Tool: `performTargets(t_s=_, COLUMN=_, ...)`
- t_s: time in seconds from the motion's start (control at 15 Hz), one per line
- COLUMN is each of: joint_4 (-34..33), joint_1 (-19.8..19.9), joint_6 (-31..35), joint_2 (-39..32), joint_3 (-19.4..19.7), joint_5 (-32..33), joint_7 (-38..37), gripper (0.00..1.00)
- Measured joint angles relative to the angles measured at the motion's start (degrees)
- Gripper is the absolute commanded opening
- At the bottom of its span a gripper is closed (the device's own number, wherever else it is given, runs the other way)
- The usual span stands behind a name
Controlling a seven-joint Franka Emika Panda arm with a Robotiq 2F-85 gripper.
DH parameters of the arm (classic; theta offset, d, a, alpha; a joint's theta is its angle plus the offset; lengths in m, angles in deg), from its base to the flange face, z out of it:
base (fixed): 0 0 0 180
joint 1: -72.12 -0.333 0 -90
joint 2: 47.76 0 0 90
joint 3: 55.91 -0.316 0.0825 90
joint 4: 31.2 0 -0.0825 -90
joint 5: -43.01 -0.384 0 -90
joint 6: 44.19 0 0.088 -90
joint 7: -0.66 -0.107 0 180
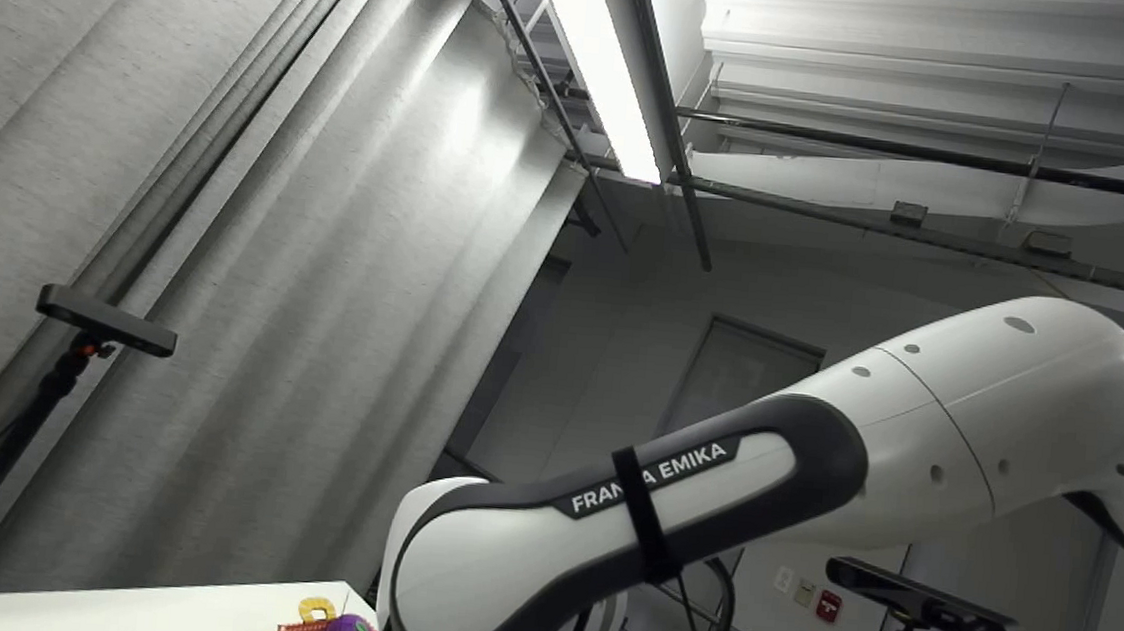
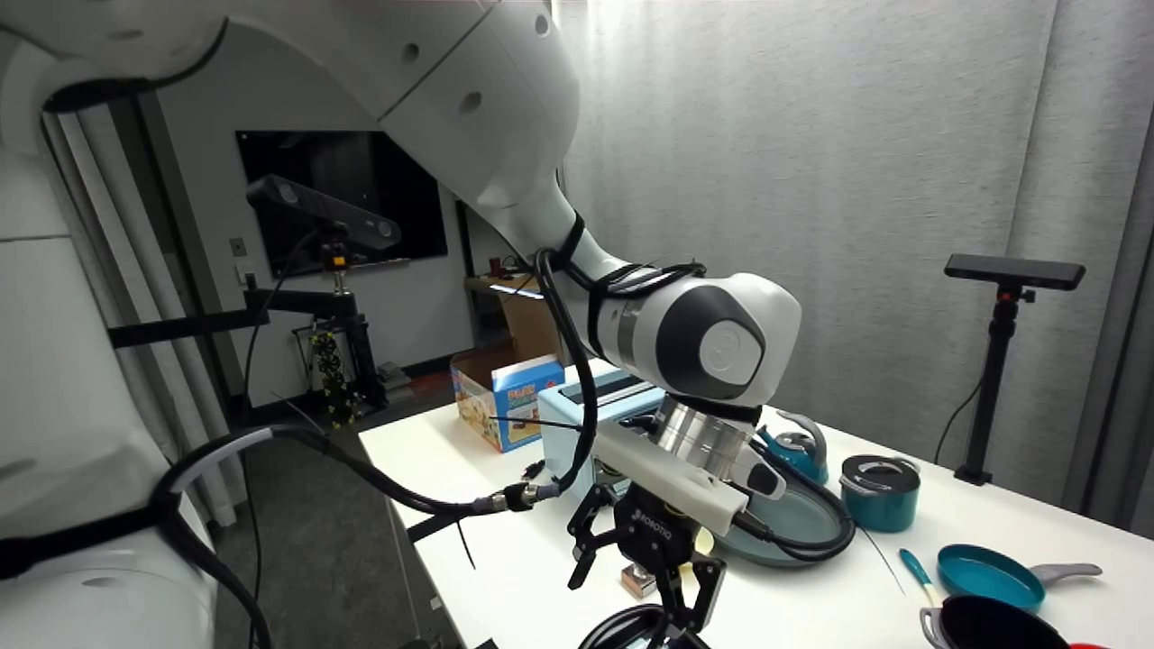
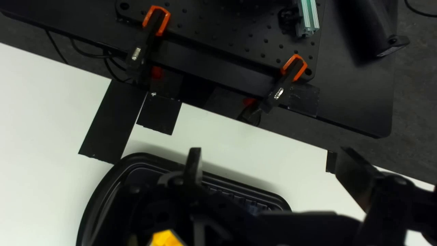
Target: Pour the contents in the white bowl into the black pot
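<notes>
My gripper (image 2: 642,586) is open and empty, pointing down over the white table in an exterior view. In the wrist view its two fingers stand wide apart, and the gripper (image 3: 276,167) has nothing between them. A black pot (image 2: 987,624) with a grey side handle stands at the bottom right of an exterior view, cut off by the frame edge and well to the right of the gripper. No white bowl shows in any view; it is hidden or out of view. What the pot holds cannot be seen.
Around the arm are a blue toaster (image 2: 563,442), teal kettle (image 2: 802,451), lidded teal pot (image 2: 879,496), teal pan (image 2: 987,577) and grey-green plate (image 2: 784,532). A small metallic block (image 2: 638,581) lies behind the gripper. A black rack (image 3: 143,159) sits below it near the table edge.
</notes>
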Motion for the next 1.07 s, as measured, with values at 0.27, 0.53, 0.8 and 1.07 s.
performTargets(t_s=0.27, joint_4=0.1, joint_1=0.0, joint_6=1.5, joint_2=-2.0, joint_3=0.0, joint_5=0.0, joint_7=0.0, gripper=1.00)
performTargets(t_s=0.53, joint_4=0.4, joint_1=0.0, joint_6=4.6, joint_2=-5.2, joint_3=-0.2, joint_5=-0.7, joint_7=0.0, gripper=1.00)
performTargets(t_s=0.8, joint_4=0.7, joint_1=0.0, joint_6=9.5, joint_2=-8.3, joint_3=-0.8, joint_5=-0.7, joint_7=0.0, gripper=1.00)
performTargets(t_s=1.07, joint_4=1.1, joint_1=0.4, joint_6=15.4, joint_2=-10.8, joint_3=-0.3, joint_5=-0.5, joint_7=-0.2, gripper=1.00)
